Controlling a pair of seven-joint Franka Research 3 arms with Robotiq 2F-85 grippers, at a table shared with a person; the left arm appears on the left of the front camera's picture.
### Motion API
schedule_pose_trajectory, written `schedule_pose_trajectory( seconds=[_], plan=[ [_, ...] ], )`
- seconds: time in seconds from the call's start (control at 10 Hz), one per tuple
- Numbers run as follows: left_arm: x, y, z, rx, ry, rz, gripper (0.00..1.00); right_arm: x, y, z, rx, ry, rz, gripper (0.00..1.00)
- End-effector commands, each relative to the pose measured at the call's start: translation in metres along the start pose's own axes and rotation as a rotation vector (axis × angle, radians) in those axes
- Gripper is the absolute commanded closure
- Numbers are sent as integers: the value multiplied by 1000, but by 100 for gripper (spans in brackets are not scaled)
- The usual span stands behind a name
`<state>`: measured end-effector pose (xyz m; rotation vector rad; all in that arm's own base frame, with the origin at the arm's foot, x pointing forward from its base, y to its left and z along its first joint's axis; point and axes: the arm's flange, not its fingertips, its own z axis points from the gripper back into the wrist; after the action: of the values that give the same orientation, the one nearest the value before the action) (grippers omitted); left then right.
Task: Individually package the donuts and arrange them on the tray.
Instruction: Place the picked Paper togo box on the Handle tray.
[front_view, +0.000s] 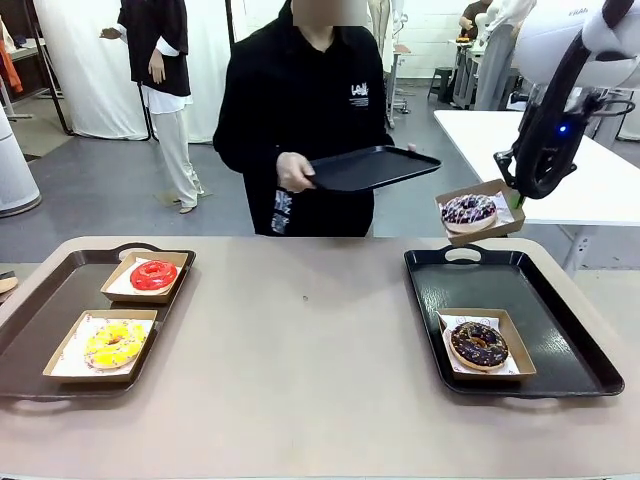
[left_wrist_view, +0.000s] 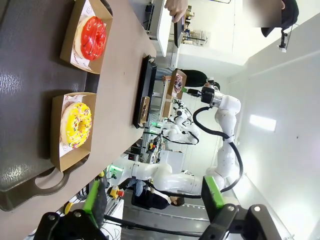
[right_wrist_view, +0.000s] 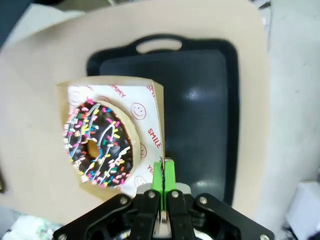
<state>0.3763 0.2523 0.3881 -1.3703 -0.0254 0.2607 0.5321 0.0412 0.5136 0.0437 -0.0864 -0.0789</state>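
Note:
My right gripper (front_view: 514, 197) is shut on the edge of a cardboard box (right_wrist_view: 151, 102) holding the sprinkled chocolate donut (front_view: 468, 210), (right_wrist_view: 99, 146). It hangs above the far end of the right black tray (front_view: 560, 330). On that tray a dark chocolate donut (front_view: 478, 345) lies in its own box. The left tray (front_view: 40, 310) carries a boxed red donut (front_view: 153, 275), (left_wrist_view: 93, 37) and a boxed yellow donut (front_view: 113, 343), (left_wrist_view: 76, 125). My left gripper (left_wrist_view: 152, 200) is open and holds nothing, off the end of the left tray (left_wrist_view: 30, 75).
A person stands across the table holding another black tray (front_view: 372, 166) in both hands (front_view: 294, 171), above the far edge. The tabletop (front_view: 300, 350) between the two trays is bare. A white table (front_view: 610, 170) stands at the back right.

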Motion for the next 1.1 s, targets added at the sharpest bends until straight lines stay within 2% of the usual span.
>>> schedule_pose_trajectory(
  seconds=[0.0, 0.4, 1.0],
  plan=[
    [-4, 0, 2, -3, 12, -19, 0, 0, 7, -30, -21, -4, 17, 99],
    [-4, 0, 2, -3, 12, -19, 0, 3, 22, -75, 6, 12, 47, 99],
    [-4, 0, 2, -3, 12, -19, 0, -3, 8, -118, 20, 40, 42, 99]
  ],
)
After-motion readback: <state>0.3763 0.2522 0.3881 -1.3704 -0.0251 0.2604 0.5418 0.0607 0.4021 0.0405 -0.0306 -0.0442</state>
